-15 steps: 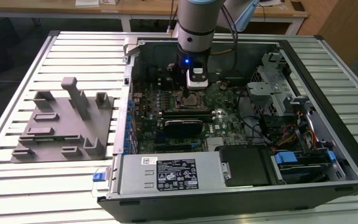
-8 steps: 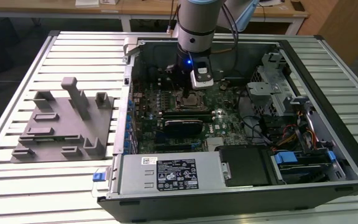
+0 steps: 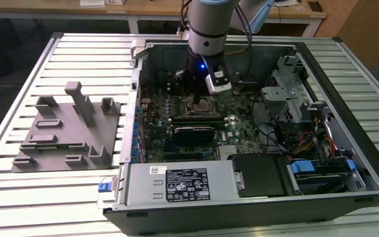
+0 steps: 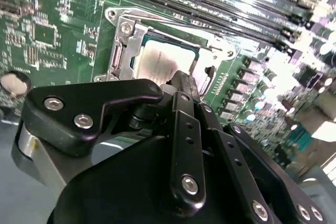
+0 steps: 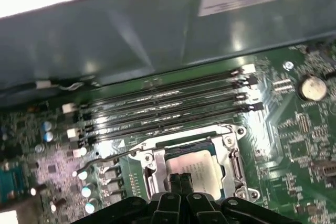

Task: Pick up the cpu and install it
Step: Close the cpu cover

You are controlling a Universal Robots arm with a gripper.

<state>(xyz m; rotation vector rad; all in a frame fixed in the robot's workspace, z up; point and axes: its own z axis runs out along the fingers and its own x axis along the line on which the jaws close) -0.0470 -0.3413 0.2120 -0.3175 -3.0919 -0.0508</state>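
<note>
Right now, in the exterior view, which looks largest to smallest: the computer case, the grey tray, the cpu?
Largest: computer case.
Then: grey tray.
Smallest: cpu.
The gaps are wide, so camera distance changes nothing.

Cpu partly covered, arm cropped

In both wrist views the black metal gripper [image 5: 181, 178] [image 4: 181, 77], its tips pressed together, covers the near edge of the small flat square cpu [image 5: 197, 163] [image 4: 160, 61] with the pale silver-white top. Whether the tips touch it cannot be told. In the second wrist view the far green circuit board [image 4: 294, 51] blurs into glare. In the exterior view the grey-and-blue robot arm [image 3: 209, 29] is cut off at the upper middle edge of the frame, and the socket below it is too small to read.
</note>
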